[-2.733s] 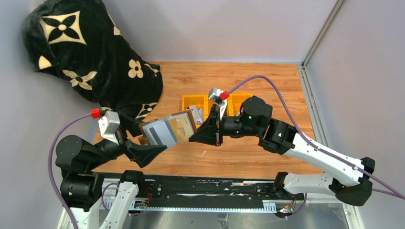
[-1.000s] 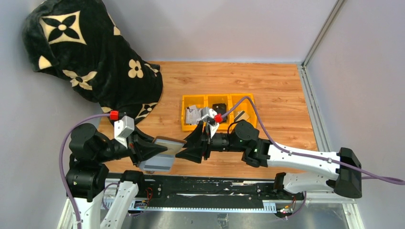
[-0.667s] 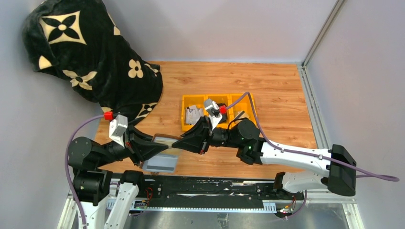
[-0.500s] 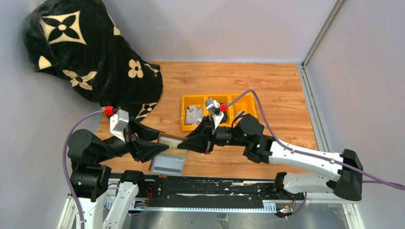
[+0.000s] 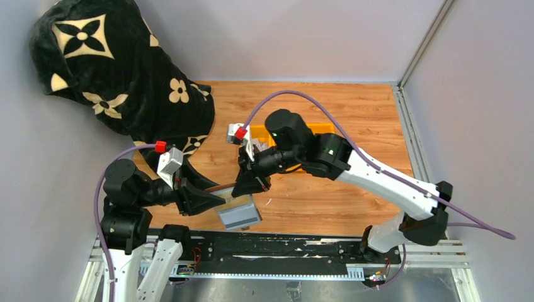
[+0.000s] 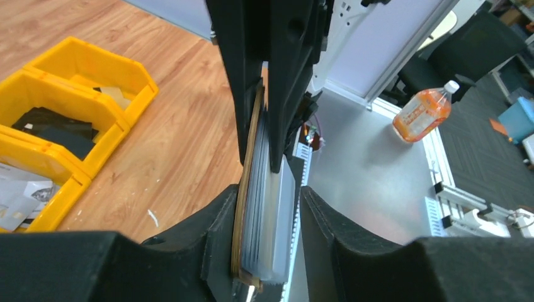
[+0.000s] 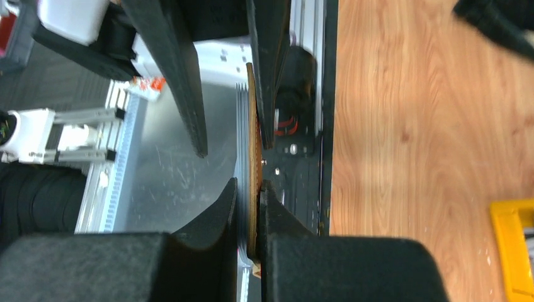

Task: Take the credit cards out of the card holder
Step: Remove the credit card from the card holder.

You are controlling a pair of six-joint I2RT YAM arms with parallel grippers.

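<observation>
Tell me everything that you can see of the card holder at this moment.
The card holder is a thin brown leather case with a grey inner face and a stack of grey leaves, seen edge-on in both wrist views. It hangs tilted over the near edge of the table. The right gripper is shut on its brown cover. The left gripper stands open around it.

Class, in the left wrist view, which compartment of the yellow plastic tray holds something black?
The middle compartment of the yellow plastic tray: a flat black object lies inside; both neighbours hold pale items.
</observation>
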